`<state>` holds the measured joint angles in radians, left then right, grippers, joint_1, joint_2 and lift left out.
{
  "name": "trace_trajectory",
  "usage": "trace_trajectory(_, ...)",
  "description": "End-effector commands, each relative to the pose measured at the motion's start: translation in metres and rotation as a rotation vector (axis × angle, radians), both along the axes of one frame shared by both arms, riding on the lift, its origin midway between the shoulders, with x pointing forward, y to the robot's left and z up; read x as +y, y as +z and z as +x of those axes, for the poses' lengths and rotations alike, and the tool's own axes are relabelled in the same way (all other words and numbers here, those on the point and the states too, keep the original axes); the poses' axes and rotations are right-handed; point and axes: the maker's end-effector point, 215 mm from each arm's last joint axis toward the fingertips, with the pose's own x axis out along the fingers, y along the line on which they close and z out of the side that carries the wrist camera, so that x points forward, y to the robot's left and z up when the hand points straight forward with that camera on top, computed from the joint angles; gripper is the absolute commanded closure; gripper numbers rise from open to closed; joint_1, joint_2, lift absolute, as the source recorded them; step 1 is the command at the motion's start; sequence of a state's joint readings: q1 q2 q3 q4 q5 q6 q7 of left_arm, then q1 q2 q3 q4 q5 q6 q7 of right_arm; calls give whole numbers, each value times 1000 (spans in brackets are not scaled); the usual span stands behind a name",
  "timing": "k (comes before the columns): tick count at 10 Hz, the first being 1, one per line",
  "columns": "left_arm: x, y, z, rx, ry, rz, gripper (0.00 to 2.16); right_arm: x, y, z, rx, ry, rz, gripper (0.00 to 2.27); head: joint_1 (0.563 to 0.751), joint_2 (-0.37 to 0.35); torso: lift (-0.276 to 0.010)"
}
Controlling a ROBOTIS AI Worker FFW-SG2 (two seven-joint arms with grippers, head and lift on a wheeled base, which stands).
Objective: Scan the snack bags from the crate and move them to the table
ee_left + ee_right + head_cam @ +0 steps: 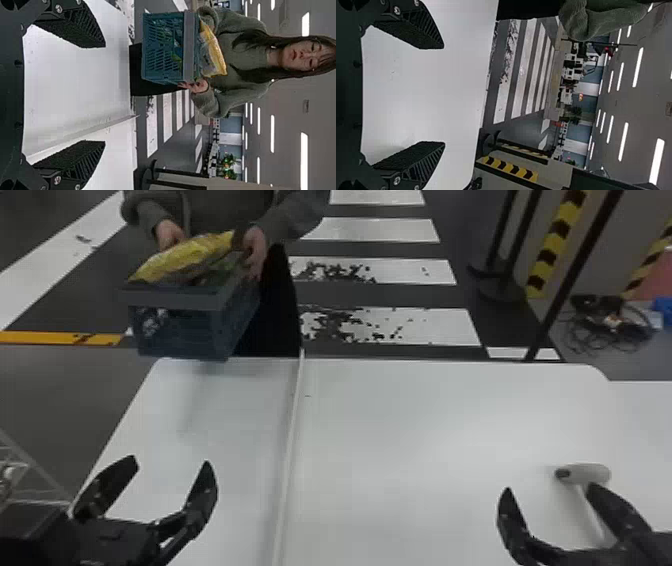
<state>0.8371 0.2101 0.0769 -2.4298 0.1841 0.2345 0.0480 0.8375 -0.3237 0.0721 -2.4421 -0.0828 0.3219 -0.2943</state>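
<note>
Left claw [170,462], spread apart, is nearer the crate [170,325] of snack bags [187,255], ahead near the bench's [390,415] far edge. Right claw [550,488] gapes too.

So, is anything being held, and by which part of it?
The left pincer and right pincer are open and empty. A person holds the crate: one hand at its upper rim; the other hand has its hold hidden by the yellow bag.
</note>
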Motion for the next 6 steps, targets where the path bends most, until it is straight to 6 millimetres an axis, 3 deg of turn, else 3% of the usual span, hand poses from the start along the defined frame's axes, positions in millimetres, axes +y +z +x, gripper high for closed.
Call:
trace_trajectory(1,0,0,-1,-4,2,-2,134,0,-1,0,1,0,0,134,695,21,-95)
trace_trajectory(6,2,-2,-2,-8,16,10,134,1,-3,0,2,-1,5,134,695,25,-95)
